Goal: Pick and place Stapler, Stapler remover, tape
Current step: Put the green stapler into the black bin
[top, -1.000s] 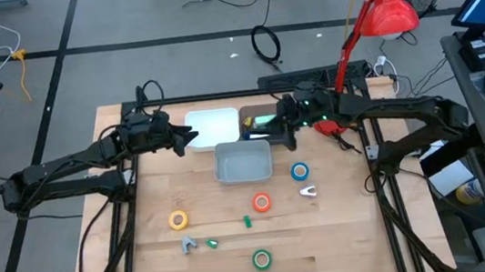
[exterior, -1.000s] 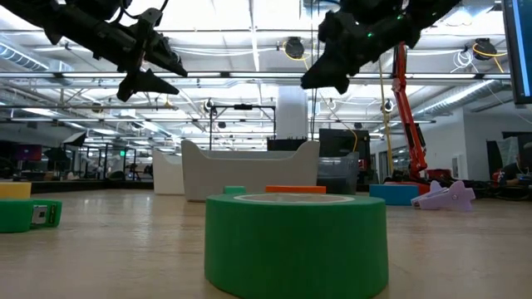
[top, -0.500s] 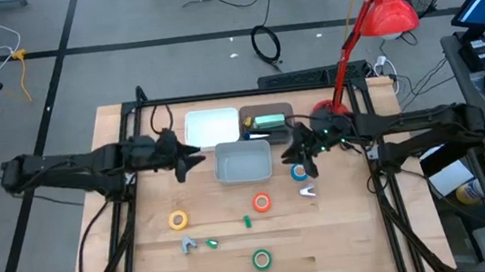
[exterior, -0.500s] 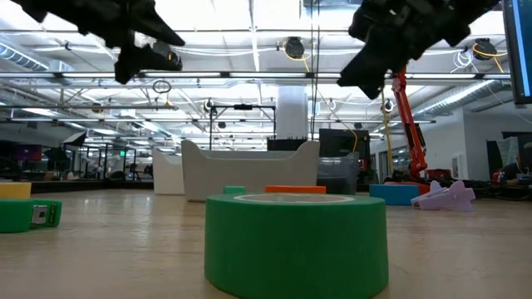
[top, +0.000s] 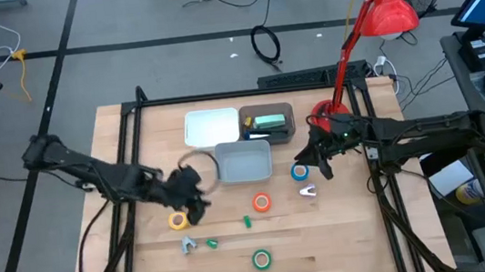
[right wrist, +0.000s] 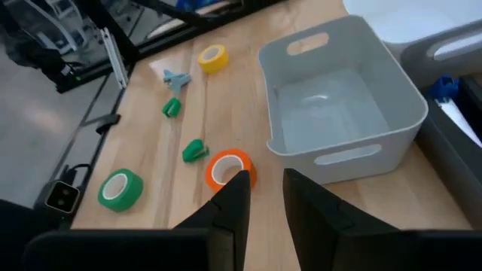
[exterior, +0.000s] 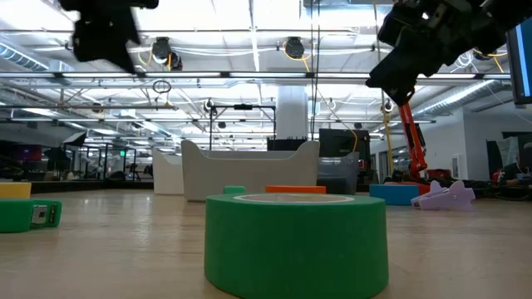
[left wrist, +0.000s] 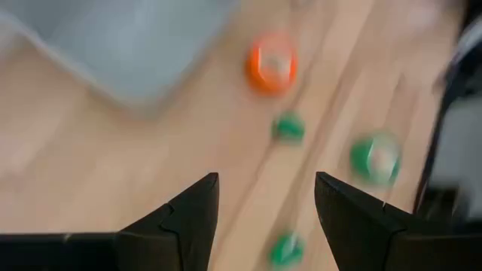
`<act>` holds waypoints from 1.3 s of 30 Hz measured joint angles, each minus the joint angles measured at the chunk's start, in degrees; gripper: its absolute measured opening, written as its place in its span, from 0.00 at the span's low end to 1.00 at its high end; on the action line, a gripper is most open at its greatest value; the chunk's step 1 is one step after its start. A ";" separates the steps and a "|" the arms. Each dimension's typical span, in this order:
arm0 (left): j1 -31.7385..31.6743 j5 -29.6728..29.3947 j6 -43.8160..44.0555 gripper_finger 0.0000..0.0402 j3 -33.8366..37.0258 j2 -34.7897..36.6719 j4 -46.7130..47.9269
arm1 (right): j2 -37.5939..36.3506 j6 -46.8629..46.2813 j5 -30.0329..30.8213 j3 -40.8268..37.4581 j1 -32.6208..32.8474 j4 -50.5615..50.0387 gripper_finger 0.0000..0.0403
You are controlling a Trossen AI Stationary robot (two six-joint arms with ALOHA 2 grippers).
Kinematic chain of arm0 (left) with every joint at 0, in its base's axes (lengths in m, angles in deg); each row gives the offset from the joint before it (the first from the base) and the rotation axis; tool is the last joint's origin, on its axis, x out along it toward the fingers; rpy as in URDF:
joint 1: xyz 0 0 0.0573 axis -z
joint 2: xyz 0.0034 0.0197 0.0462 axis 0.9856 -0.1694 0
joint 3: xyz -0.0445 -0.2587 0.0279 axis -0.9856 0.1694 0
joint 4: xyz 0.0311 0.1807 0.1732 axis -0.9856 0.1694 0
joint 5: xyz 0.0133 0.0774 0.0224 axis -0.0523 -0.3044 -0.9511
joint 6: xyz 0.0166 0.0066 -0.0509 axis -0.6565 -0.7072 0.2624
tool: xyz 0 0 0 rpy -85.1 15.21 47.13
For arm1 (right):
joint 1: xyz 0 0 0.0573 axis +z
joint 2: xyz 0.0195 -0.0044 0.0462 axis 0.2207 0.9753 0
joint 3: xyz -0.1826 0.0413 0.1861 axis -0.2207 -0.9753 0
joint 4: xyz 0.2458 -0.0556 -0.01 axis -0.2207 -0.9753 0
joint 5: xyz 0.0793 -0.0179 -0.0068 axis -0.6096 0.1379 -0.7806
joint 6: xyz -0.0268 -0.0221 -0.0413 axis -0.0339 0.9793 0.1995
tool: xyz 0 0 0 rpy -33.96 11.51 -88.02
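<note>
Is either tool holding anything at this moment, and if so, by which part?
Nothing is held. The left tool is open above the table; the right tool shows an empty gap.

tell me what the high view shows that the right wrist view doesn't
Only the high view: the blue tape, the white tray, the dark bin with a green thing in it, the red lamp, and both arms, the left gripper by the yellow tape. Only the right wrist view: the right gripper up close, fingers narrowly apart. Both: the grey bin, orange tape, green tape, yellow tape.
</note>
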 joint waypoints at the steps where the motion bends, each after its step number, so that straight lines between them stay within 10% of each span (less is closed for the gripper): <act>1: 0.77 1.98 0.43 0.54 -1.54 -2.15 2.49 | -0.69 0.05 -0.01 -0.28 0.01 0.01 0.18; 15: 3.78 20.55 -5.93 0.54 -7.00 -18.82 8.56 | -6.75 4.40 -0.03 -0.92 -0.02 -4.33 0.18; 39: 2.30 11.50 -17.40 0.54 -7.02 -19.02 2.37 | -20.36 6.31 7.90 -0.97 -0.08 -21.26 0.18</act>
